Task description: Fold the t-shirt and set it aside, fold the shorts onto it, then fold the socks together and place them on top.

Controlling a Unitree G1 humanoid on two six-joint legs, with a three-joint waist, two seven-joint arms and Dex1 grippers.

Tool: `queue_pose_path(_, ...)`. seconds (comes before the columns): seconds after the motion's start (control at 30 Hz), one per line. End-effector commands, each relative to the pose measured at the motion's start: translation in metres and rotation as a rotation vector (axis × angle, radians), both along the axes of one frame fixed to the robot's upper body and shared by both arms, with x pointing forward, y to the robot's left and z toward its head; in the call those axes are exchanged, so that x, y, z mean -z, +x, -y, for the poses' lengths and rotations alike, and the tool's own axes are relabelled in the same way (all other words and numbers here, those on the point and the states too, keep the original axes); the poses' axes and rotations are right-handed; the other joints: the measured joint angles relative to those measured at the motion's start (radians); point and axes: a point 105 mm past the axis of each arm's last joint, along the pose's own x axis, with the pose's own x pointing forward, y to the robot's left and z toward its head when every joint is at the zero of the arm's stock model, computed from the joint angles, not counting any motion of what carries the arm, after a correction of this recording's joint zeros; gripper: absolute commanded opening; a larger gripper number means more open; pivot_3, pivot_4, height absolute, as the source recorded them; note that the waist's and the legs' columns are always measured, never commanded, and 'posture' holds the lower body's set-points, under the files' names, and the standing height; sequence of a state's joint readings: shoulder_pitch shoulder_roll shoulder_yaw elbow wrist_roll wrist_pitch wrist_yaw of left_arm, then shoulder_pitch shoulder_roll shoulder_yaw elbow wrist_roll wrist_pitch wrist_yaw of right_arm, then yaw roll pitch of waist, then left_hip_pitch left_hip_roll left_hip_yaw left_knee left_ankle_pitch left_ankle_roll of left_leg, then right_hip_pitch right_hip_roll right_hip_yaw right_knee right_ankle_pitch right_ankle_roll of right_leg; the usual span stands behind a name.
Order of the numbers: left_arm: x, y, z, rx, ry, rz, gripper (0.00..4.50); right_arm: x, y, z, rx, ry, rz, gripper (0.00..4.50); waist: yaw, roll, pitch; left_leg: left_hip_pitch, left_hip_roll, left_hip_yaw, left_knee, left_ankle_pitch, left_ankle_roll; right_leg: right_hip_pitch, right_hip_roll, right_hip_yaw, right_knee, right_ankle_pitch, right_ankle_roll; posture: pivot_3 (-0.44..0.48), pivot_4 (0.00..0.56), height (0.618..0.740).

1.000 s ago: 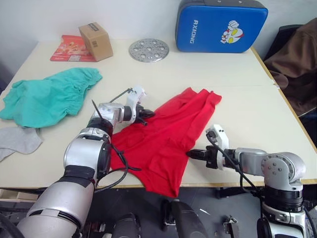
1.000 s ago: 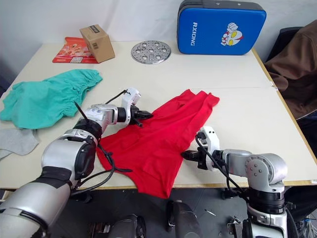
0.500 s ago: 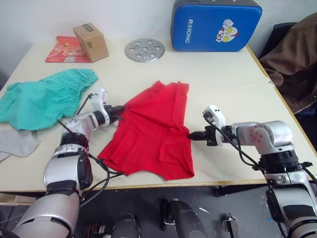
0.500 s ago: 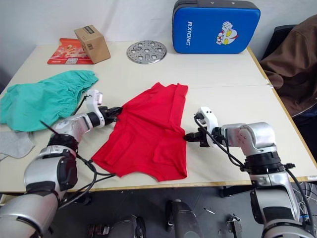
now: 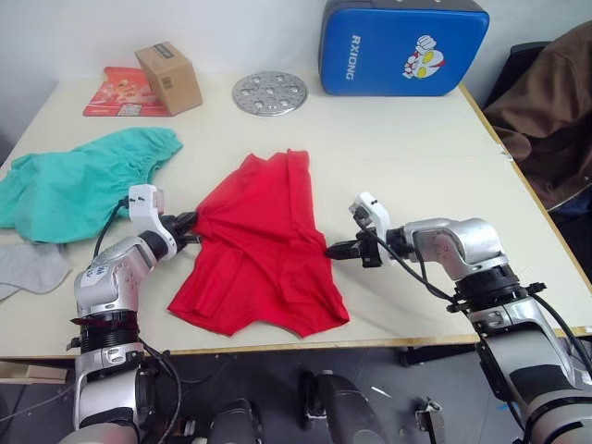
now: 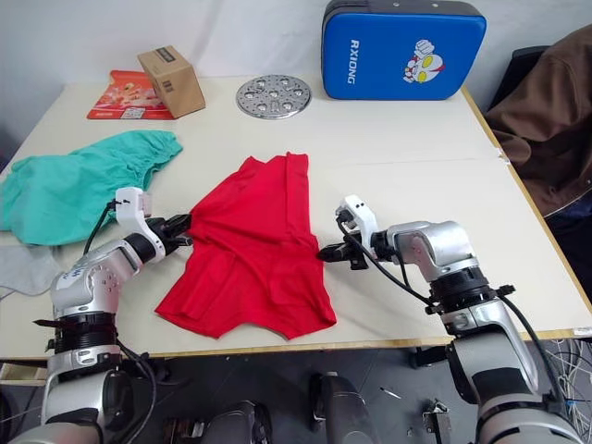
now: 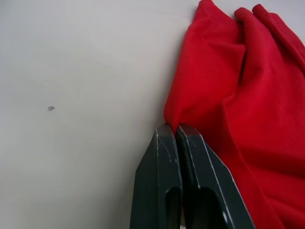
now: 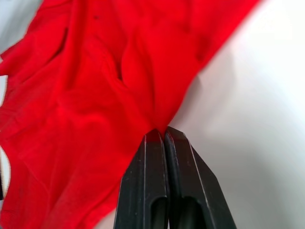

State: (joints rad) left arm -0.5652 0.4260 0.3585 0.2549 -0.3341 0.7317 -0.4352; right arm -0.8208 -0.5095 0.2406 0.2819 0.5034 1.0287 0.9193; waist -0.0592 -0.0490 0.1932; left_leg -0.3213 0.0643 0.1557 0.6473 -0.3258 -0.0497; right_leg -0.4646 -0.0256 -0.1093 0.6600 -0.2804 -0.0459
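Between the two pincers the t-shirt [image 5: 254, 245] has slid leftward across the bench [image 5: 416, 148] since a moment ago. Left pincer [image 5: 188, 228] and right pincer [image 5: 335, 251] each stay clenched on an opposite edge of it.

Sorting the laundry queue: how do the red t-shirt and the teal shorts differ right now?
The t-shirt is pinched at opposite edges by the left gripper and right gripper; the shorts lie untouched. The t-shirt sits mid-table, the shorts toward the robot's left. Both lie rumpled and unfolded on the table.
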Motion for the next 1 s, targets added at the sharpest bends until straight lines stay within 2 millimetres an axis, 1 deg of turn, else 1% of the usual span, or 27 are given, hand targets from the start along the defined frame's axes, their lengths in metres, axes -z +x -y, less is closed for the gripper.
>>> queue_pose_path(0.03,-0.018,0.003,0.003,0.080,0.068,0.044,0.46,-0.017,-0.005,0.002,-0.034,0.027,0.066,0.83,0.007,0.000,0.000,0.000,0.000,-0.001,0.000,0.000,0.000,0.000,0.000,0.000,0.000,0.000,0.000,0.000,0.150,0.740)
queue_pose_path(0.07,-0.020,0.003,0.003,0.115,0.108,0.045,0.66,-0.020,-0.008,0.005,-0.032,0.025,0.094,1.14,0.009,0.000,0.000,-0.001,0.000,-0.001,0.000,0.000,0.000,0.000,0.000,-0.001,-0.001,0.000,0.000,0.000,0.150,0.740)
queue_pose_path(0.1,-0.022,0.000,0.001,0.161,0.174,0.046,1.00,-0.025,-0.013,0.011,-0.039,0.013,0.129,1.54,0.011,0.000,0.000,-0.002,0.000,-0.002,0.000,0.000,0.000,0.000,0.000,-0.002,-0.002,0.000,0.000,0.000,0.150,0.740)
queue_pose_path(0.17,-0.027,-0.009,-0.006,0.252,0.296,0.044,1.58,-0.030,-0.025,0.024,-0.066,-0.033,0.200,2.17,0.015,0.000,0.000,-0.003,0.000,-0.003,0.000,-0.001,0.001,0.000,0.000,-0.002,-0.003,0.000,0.000,0.000,0.150,0.740)
queue_pose_path(0.2,-0.028,-0.014,-0.011,0.297,0.357,0.040,1.97,-0.030,-0.031,0.031,-0.082,-0.069,0.233,2.59,0.016,0.000,0.000,-0.003,0.000,-0.004,-0.001,-0.002,0.000,0.000,0.000,-0.003,-0.004,0.000,0.000,0.000,0.150,0.740)
queue_pose_path(0.33,-0.028,-0.034,-0.028,0.431,0.525,0.023,3.25,-0.028,-0.045,0.051,-0.120,-0.179,0.351,3.99,0.016,0.001,0.000,-0.005,0.000,-0.003,-0.001,-0.004,0.002,-0.001,0.000,-0.004,-0.007,0.000,0.000,0.000,0.150,0.740)
queue_pose_path(0.37,-0.027,-0.044,-0.035,0.506,0.660,0.054,3.64,-0.028,-0.049,0.060,-0.138,-0.229,0.430,4.40,0.015,0.001,0.000,-0.005,0.000,-0.003,-0.001,-0.005,0.003,-0.001,0.000,-0.004,-0.008,0.000,0.001,0.000,0.150,0.740)
queue_pose_path(0.4,-0.025,-0.055,-0.038,0.596,0.783,0.090,3.95,-0.026,-0.053,0.067,-0.163,-0.277,0.492,4.50,0.015,0.001,0.001,-0.004,0.000,-0.003,-0.001,-0.005,0.003,-0.001,0.000,-0.004,-0.008,0.000,0.001,0.000,0.150,0.740)
queue_pose_path(0.43,-0.021,-0.065,-0.039,0.693,0.881,0.116,4.24,-0.024,-0.059,0.071,-0.217,-0.326,0.574,4.50,0.016,0.001,0.001,-0.005,0.000,-0.003,-0.002,-0.006,0.003,-0.001,0.000,-0.004,-0.009,-0.001,0.001,0.000,0.150,0.740)
queue_pose_path(0.53,-0.012,-0.084,-0.037,0.902,1.093,0.227,4.24,-0.015,-0.073,0.072,-0.334,-0.391,0.724,4.50,0.027,0.002,0.001,-0.006,0.001,-0.003,-0.003,-0.008,0.004,-0.001,0.001,-0.004,-0.012,-0.002,0.003,0.000,0.150,0.740)
queue_pose_path(0.57,-0.008,-0.087,-0.038,0.940,1.137,0.246,4.24,-0.014,-0.075,0.072,-0.359,-0.400,0.759,4.50,0.031,0.002,0.001,-0.006,0.001,-0.003,-0.002,-0.008,0.005,-0.001,0.001,-0.004,-0.012,-0.001,0.003,0.000,0.150,0.740)
queue_pose_path(0.67,0.003,-0.091,-0.031,1.063,1.286,0.386,4.24,0.000,-0.082,0.067,-0.515,-0.483,0.988,4.50,0.034,0.002,0.001,-0.009,0.000,-0.003,0.000,-0.010,0.008,0.000,0.001,-0.004,-0.016,0.000,0.006,0.000,0.150,0.740)
queue_pose_path(0.73,0.006,-0.089,-0.025,1.103,1.336,0.463,4.24,0.006,-0.085,0.064,-0.567,-0.485,1.065,4.50,0.035,0.002,0.001,-0.009,0.000,-0.003,0.000,-0.013,0.015,0.001,0.000,-0.004,-0.017,-0.001,0.009,0.000,0.150,0.740)
queue_pose_path(0.93,0.024,-0.086,-0.008,1.233,1.396,0.584,4.24,0.023,-0.089,0.053,-0.666,-0.470,1.171,4.50,0.037,0.007,-0.002,-0.006,-0.001,-0.001,0.001,-0.013,0.016,0.005,0.000,-0.003,-0.016,0.002,0.008,0.000,0.150,0.740)
queue_pose_path(1.0,0.030,-0.087,-0.004,1.266,1.395,0.599,4.24,0.026,-0.087,0.050,-0.680,-0.466,1.190,4.50,0.039,0.009,-0.002,0.000,-0.001,-0.001,0.001,-0.013,0.018,0.010,0.000,-0.003,-0.017,0.002,0.009,0.000,0.150,0.740)
